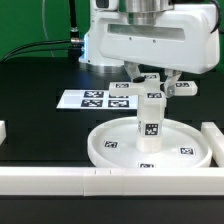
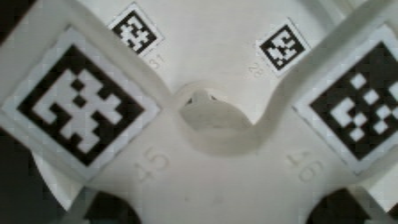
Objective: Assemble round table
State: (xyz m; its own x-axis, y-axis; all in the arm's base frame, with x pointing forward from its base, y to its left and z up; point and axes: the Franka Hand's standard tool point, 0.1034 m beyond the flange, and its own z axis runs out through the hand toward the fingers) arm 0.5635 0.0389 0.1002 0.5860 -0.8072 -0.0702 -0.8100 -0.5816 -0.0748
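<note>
The large round disc [image 1: 103, 150] lies flat on the black table near the front. The short post [image 1: 150, 118] stands upright in its central hub. The cross-shaped foot [image 1: 128, 88] sits level right at the top of the post, its tagged arms spreading to both sides. My gripper [image 1: 150, 83] comes straight down from above and is shut on the foot's middle. In the wrist view the foot [image 2: 214, 160] fills the picture, with tagged arms and a notch between two of them. My fingertips show at its bottom corners.
The marker board [image 1: 92, 98] lies behind the disc toward the exterior view's left. White border rails run along the front [image 1: 90, 181], at the exterior view's right [image 1: 214, 140] and at its left edge [image 1: 3, 130]. The robot base [image 1: 150, 40] stands behind.
</note>
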